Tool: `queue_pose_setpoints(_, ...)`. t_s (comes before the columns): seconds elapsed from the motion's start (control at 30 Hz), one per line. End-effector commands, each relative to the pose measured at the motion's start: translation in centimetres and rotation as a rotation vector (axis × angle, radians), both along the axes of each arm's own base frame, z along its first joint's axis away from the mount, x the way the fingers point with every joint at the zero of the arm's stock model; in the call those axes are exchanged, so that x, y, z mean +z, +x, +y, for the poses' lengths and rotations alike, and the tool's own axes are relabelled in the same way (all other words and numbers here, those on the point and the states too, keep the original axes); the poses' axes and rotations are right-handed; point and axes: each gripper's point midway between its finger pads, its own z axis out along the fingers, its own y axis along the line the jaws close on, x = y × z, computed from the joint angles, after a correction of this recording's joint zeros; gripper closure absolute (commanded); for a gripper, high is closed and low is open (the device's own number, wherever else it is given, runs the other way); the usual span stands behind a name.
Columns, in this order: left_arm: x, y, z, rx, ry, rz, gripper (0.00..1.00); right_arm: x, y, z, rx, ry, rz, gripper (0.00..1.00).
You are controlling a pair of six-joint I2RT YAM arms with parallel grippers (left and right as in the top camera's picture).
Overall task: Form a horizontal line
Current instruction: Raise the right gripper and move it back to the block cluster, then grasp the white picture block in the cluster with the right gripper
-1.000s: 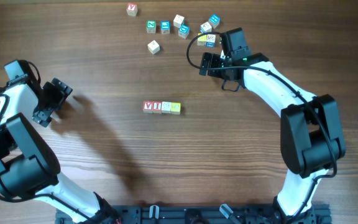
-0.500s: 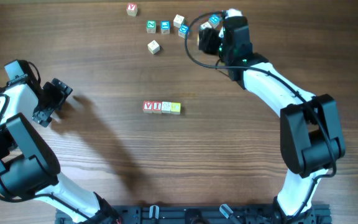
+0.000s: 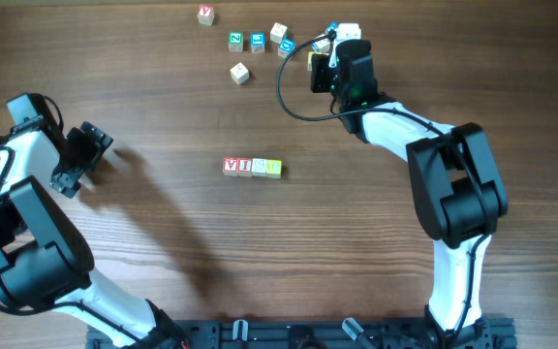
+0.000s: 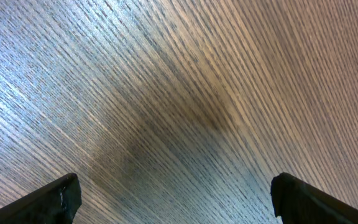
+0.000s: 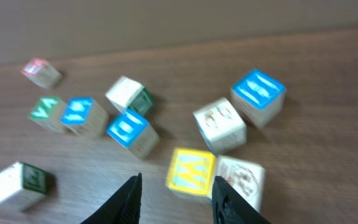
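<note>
The horizontal line lies mid-table: two red-lettered cubes, a pale one and a yellow one, touching side by side. My right gripper hovers over the loose cluster at the back. In the right wrist view its jaws stand narrowed but open. A yellow cube sits just ahead, between the fingertips, with a gap on its left side. A white cube with reddish marks touches its right side. My left gripper rests far left, open over bare wood.
Loose cubes surround the yellow one: blue-lettered ones, a white dark-marked cube, green-lettered ones and a red-lettered cube. The right arm's cable loops beside the cluster.
My right gripper has swung up and left onto the cube cluster and its jaws have narrowed. The left arm and the row have not moved.
</note>
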Motion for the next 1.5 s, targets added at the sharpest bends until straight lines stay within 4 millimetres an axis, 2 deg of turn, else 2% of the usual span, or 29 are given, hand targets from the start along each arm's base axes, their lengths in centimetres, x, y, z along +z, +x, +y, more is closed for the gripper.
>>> queue_pose_setpoints(0.0, -0.5, -0.2, 0.0, 0.01, -0.012, 0.009, 0.0, 1.6, 0.1, 1.9, 0.062, -0.068, -0.082, 0.65)
queue_pose_setpoints(0.07, -0.5, -0.2, 0.0, 0.01, -0.012, 0.009, 0.0, 1.2, -0.5, 3.2, 0.15, -0.112, -0.046, 0.64)
queue_pose_setpoints(0.1, -0.5, -0.2, 0.0, 0.01, -0.012, 0.009, 0.0, 1.7, -0.6, 3.7, 0.186, -0.112, 0.034, 0.64)
queue_pose_setpoints(0.13, -0.5, -0.2, 0.0, 0.01, -0.012, 0.009, 0.0, 2.5, -0.6, 4.0, 0.206, -0.115, 0.087, 0.64)
queue_pose_setpoints(0.2, -0.5, -0.2, 0.0, 0.01, -0.012, 0.009, 0.0, 5.3, -0.9, 4.3, 0.222, -0.136, 0.178, 0.62)
queue_pose_setpoints(0.27, -0.5, -0.2, 0.0, 0.01, -0.012, 0.009, 0.0, 7.6, -1.0, 4.3, 0.222, -0.143, 0.206, 0.6)
queue_pose_setpoints(0.4, -0.5, -0.2, 0.0, 0.01, -0.012, 0.009, 0.0, 7.0, -2.2, 4.6, 0.252, -0.104, 0.279, 0.55)
queue_pose_setpoints(0.47, -0.5, -0.2, 0.0, 0.01, -0.012, 0.009, 0.0, 7.6, -2.7, 4.6, 0.264, -0.1, 0.306, 0.54)
queue_pose_setpoints(0.57, -0.5, -0.2, 0.0, 0.01, -0.012, 0.009, 0.0, 10.8, -3.0, 4.4, 0.264, -0.106, 0.317, 0.5)
queue_pose_setpoints(0.6, -0.5, -0.2, 0.0, 0.01, -0.012, 0.009, 0.0, 13.1, -2.8, 4.4, 0.263, -0.098, 0.288, 0.48)
queue_pose_setpoints(0.67, -0.5, -0.2, 0.0, 0.01, -0.012, 0.009, 0.0, 14.7, -2.5, 4.5, 0.264, -0.089, 0.256, 0.46)
queue_pose_setpoints(0.7, -0.5, -0.2, 0.0, 0.01, -0.012, 0.009, 0.0, 15.3, -2.1, 4.7, 0.264, -0.084, 0.231, 0.44)
queue_pose_setpoints(0.73, -0.5, -0.2, 0.0, 0.01, -0.012, 0.009, 0.0, 15.7, -1.8, 4.9, 0.265, -0.079, 0.212, 0.36)
queue_pose_setpoints(0.77, -0.5, -0.2, 0.0, 0.01, -0.012, 0.009, 0.0, 15.8, -1.5, 4.9, 0.259, -0.08, 0.196, 0.17)
queue_pose_setpoints(0.8, -0.5, -0.2, 0.0, 0.01, -0.012, 0.009, 0.0, 15.7, -1.3, 4.5, 0.243, -0.085, 0.2, 0.02)
queue_pose_setpoints(0.83, -0.5, -0.2, 0.0, 0.01, -0.012, 0.009, 0.0, 15.4, -1.6, 4.4, 0.239, -0.083, 0.219, 0.0)
queue_pose_setpoints(0.9, -0.5, -0.2, 0.0, 0.01, -0.012, 0.009, 0.0, 14.7, -2.2, 4.2, 0.2, -0.043, 0.281, 0.0)
queue_pose_setpoints(1.0, -0.5, -0.2, 0.0, 0.01, -0.012, 0.009, 0.0, 12.8, -2.7, 4.1, 0.195, -0.093, 0.312, 0.01)
queue_pose_setpoints(1.1, -0.5, -0.2, 0.0, 0.01, -0.012, 0.009, 0.0, 12.5, -3.0, 4.3, 0.24, -0.145, 0.3, 0.01)
queue_pose_setpoints(1.2, -0.5, -0.2, 0.0, 0.01, -0.012, 0.009, 0.0, 12.7, -2.3, 4.4, 0.244, -0.156, 0.263, 0.03)
queue_pose_setpoints(1.3, -0.5, -0.2, 0.0, 0.01, -0.012, 0.009, 0.0, 12.5, -0.2, 3.7, 0.172, -0.19, 0.201, 0.02)
queue_pose_setpoints(1.4, -0.5, -0.2, 0.0, 0.01, -0.012, 0.009, 0.0, 8.3, 2.0, 3.5, 0.135, -0.213, 0.21, 0.02)
queue_pose_setpoints(1.47, -0.5, -0.2, 0.0, 0.01, -0.012, 0.009, 0.0, 3.5, 3.1, 2.9, 0.096, -0.236, 0.26, 0.02)
